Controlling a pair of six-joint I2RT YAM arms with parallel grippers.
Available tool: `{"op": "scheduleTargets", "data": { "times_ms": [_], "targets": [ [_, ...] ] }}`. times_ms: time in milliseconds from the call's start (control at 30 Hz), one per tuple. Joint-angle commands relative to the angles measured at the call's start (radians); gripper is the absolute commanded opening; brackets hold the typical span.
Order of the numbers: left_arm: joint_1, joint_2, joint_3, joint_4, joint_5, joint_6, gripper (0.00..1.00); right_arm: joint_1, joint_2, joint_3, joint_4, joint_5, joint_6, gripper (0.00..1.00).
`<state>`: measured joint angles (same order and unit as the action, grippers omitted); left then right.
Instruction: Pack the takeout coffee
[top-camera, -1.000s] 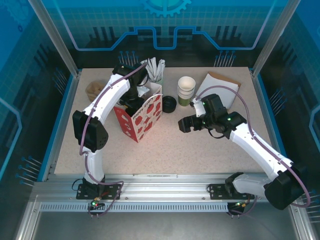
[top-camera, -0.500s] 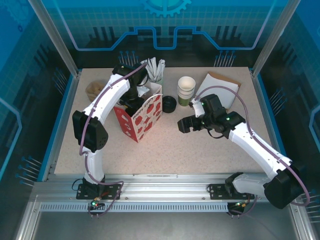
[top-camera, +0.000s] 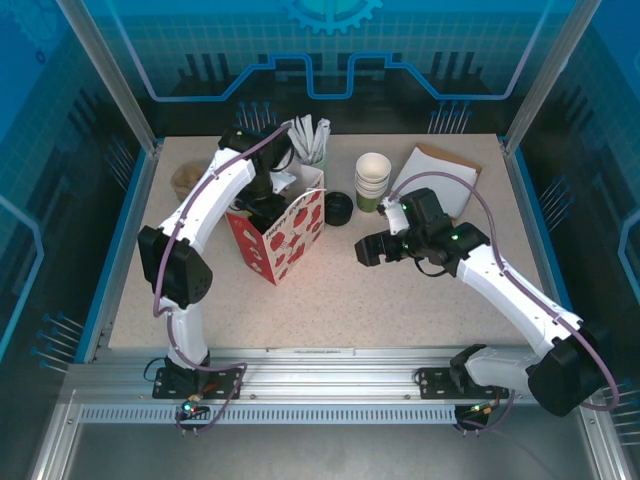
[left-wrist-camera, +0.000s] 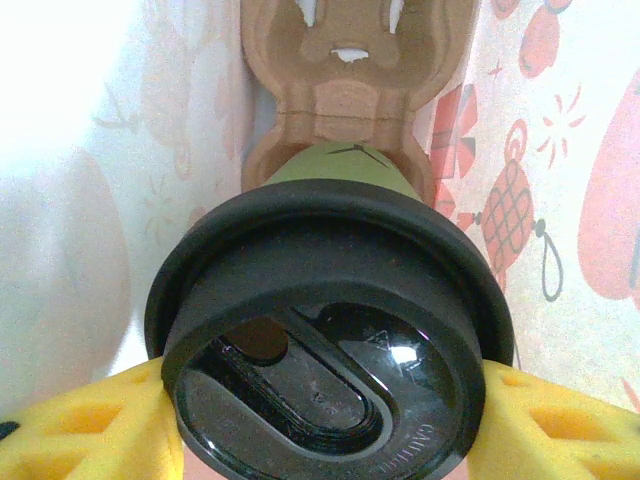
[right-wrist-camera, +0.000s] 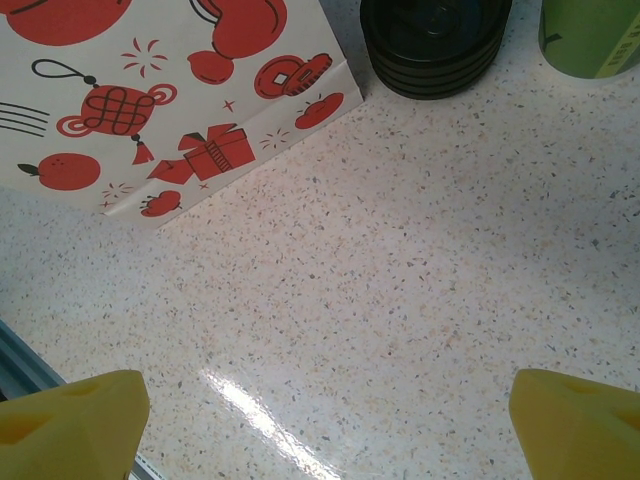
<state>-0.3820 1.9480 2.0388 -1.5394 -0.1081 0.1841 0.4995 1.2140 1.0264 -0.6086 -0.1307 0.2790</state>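
**1. Takeout coffee** (left-wrist-camera: 340, 165): a dark-green paper cup, capped with a round black lid (left-wrist-camera: 330, 340). It is held upright inside the printed paper bag (top-camera: 285, 228), which is stood left of the middle of the table (top-camera: 400, 300), nearer the far edge. The cup's base is seen at a well of the brown pulp carrier (left-wrist-camera: 350, 60) laid on the bag's floor. Whether it is fully seated cannot be told.

**2. Left gripper** (left-wrist-camera: 325, 425): lowered into the bag's mouth. The lid's rim is clamped between the yellow fingers (left-wrist-camera: 80, 425), one at each side.

**3. Right gripper** (right-wrist-camera: 325, 430): held above bare tabletop to the right of the bag and apart from it. The jaws are spread wide and nothing is gripped.

**4. Stack of black lids** (right-wrist-camera: 435, 40): set just beside the bag's right corner.

**5. Stack of white-rimmed green cups** (top-camera: 373, 180): placed just right of the lids.

**6. Pale-green cup of white sticks** (top-camera: 312, 140): stood at the far edge, behind the bag.

**7. Flat brown bag** (top-camera: 440, 170): laid near the far right corner.
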Motion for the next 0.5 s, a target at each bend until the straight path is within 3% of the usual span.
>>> {"op": "scheduleTargets", "data": {
  "times_ms": [0,467],
  "targets": [
    [0.011,-0.031,-0.015,-0.033,-0.002,0.009,0.43,0.014,0.007,0.002,0.009,-0.003,-0.013,0.94],
    [0.014,0.002,-0.039,-0.019,-0.016,0.01,0.43,0.014,0.004,-0.007,0.007,0.002,-0.012,0.94]
  ]
}}
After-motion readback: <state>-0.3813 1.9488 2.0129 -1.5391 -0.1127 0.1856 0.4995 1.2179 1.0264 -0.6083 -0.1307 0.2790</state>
